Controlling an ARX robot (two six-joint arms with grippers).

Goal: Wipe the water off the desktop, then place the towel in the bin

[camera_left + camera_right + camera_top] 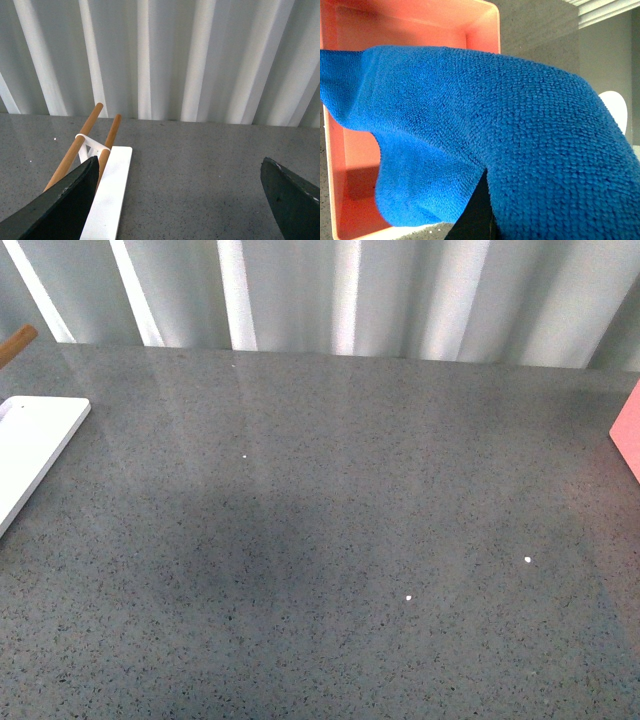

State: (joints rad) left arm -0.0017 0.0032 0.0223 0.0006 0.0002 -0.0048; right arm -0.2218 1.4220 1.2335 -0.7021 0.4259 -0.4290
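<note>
The towel is bright blue and fuzzy, fills most of the right wrist view and hangs over the open orange-pink bin. My right gripper is shut on the towel; only one dark finger shows under the cloth. The bin's edge shows at the far right of the front view. The desktop is dark grey, speckled and glossy; neither arm shows in the front view. My left gripper is open and empty above the desktop, its dark fingers wide apart.
A flat white board lies at the left edge of the desktop, with a wooden-poled white rack beside it. A white corrugated wall runs along the back. A white rounded object shows past the towel.
</note>
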